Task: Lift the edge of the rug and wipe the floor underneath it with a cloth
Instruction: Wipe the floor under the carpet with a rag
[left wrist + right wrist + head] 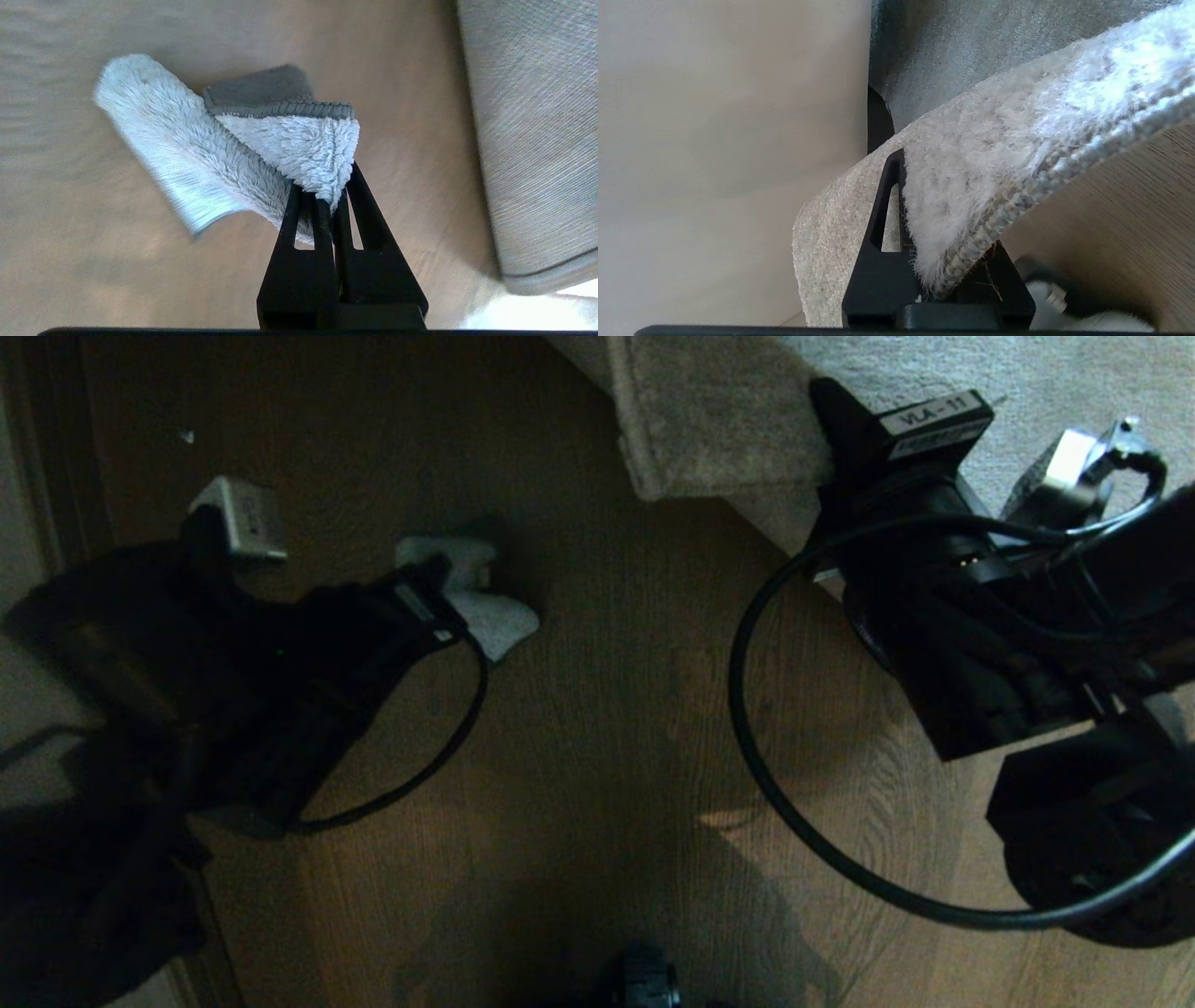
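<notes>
Our left gripper (pixel 439 593) pinches the cloth (pixel 485 602); at two o'clock, our right gripper (pixel 934 261) clamps the raised rug edge (pixel 653 439), open floor (pixel 597 728) between.

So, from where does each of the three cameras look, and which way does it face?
Head view: from the head, down at the floor; both arms show, left gripper holding the cloth.
Left wrist view: behind the black fingers, facing the cloth on the floor.
Right wrist view: behind the right gripper, clamped on the lifted rug edge.
Shared: head and left wrist views both show the cloth.
</notes>
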Robot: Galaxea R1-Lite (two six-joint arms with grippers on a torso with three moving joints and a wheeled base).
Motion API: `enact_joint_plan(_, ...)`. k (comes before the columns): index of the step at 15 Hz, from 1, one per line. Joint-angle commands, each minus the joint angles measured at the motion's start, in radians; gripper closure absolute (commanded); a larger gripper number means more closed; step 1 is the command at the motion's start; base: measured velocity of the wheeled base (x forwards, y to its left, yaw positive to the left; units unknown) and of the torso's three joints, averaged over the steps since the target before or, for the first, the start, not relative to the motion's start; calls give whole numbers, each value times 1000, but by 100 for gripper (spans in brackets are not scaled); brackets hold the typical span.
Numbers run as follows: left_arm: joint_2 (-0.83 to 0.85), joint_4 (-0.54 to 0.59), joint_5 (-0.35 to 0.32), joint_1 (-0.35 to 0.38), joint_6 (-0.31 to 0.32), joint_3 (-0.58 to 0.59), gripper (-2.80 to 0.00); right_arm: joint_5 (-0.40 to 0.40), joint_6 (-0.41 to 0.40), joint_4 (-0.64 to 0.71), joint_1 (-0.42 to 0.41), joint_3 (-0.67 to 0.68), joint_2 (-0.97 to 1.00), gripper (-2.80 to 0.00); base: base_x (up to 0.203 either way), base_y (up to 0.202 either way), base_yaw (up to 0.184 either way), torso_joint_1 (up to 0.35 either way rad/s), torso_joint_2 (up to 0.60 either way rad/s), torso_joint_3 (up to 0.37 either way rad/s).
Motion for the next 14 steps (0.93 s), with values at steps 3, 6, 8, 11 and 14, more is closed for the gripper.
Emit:
enact_joint_plan(3,155,-7,5,-14,-4,-150,0,-3,5,-48,-1,0,7,0,0,0,0,0,0,0)
enact_joint_plan(6,207,-7,4,19,-5,-239,0,-3,5,-48,-1,-1,11,0,0,0,0,0,0,0)
enact_joint_plan(8,225,-6,1,68,-5,-276,0,-3,5,-48,-1,-1,17,0,0,0,0,0,0,0)
enact_joint_plan(11,233,-6,-2,126,-5,-307,0,-3,7,-48,-1,-5,19,0,0,0,0,0,0,0)
enact_joint_plan(14,212,-6,-6,200,-5,-317,0,-3,7,-48,-1,-3,16,0,0,0,0,0,0,0)
